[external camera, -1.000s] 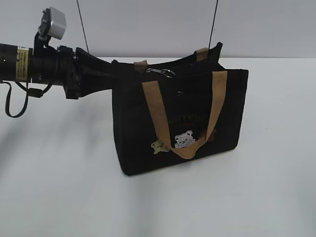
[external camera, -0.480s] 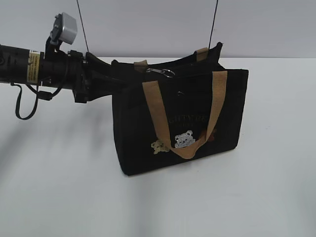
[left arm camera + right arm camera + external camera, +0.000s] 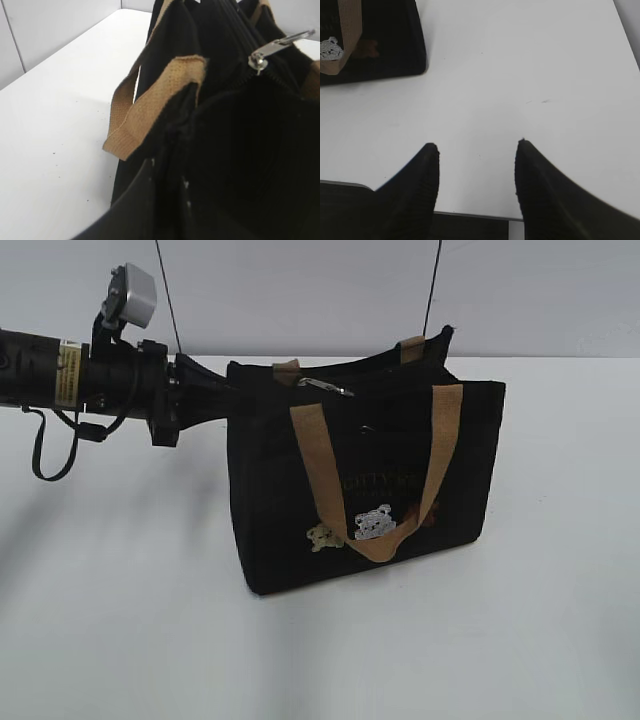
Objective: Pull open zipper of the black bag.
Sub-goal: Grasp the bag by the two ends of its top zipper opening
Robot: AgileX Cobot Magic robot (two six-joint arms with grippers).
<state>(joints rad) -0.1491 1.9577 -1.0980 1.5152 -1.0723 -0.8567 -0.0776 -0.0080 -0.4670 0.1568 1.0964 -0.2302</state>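
Pinching the black bag (image 3: pixel 365 480) at its end with clenched left gripper (image 3: pixel 170 165) jaws looks like bracing, zipper (image 3: pixel 270 50) pull just beyond them, while the right gripper (image 3: pixel 476 172) idles released

The right gripper (image 3: pixel 476 165) stands with its jaws apart over the white table (image 3: pixel 520 65); the black bag (image 3: pixel 385 45) lies at the top left corner

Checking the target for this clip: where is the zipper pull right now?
In the exterior view the silver zipper pull lies on the top edge of the black bag, left of centre, near the back tan handle's left end.
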